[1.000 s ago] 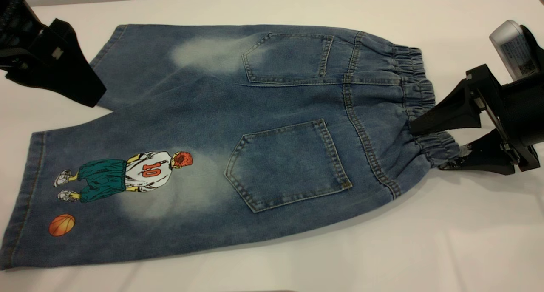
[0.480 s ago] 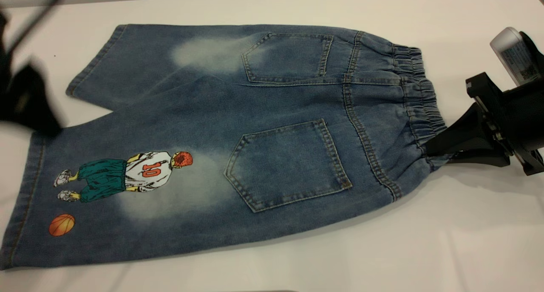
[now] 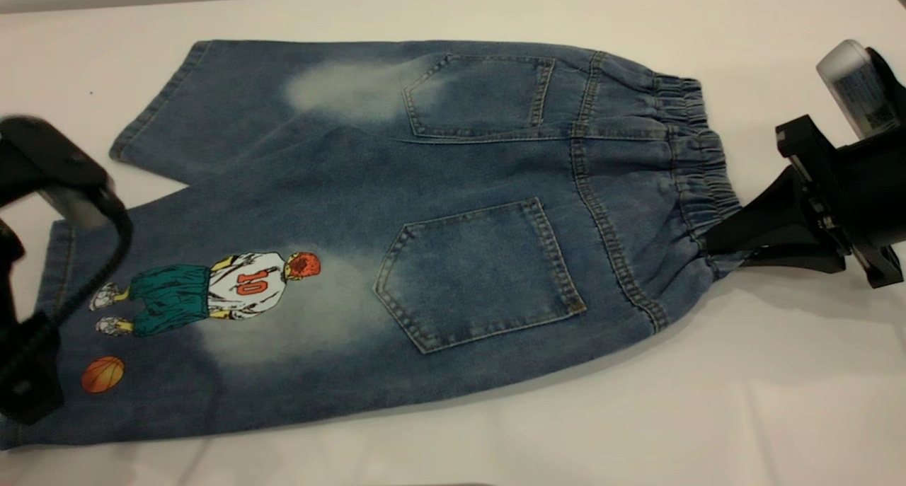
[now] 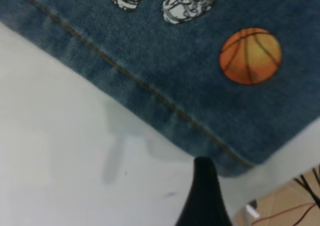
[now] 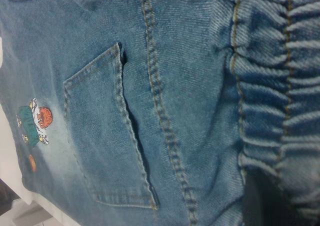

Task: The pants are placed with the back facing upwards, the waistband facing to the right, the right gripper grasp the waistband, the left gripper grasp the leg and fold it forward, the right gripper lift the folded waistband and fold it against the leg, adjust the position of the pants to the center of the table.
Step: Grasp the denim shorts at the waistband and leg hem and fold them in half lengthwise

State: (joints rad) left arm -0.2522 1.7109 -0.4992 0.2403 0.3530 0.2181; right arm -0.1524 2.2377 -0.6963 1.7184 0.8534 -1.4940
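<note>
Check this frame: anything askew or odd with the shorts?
The pants lie slanted on the table, and the waistband is bunched at its near corner, where the right gripper is clamped on it. No damage visible.

Exterior camera looking steeply down; both wrist cameras hovering close over the faded blue denim shorts (image 3: 425, 224), sharing them.

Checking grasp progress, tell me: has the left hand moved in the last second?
Yes. The black left hand went from the far leg's hem to the near leg's hem beside the orange basketball print.

Faded denim pants (image 3: 396, 224), smooth table (image 3: 708, 415)
</note>
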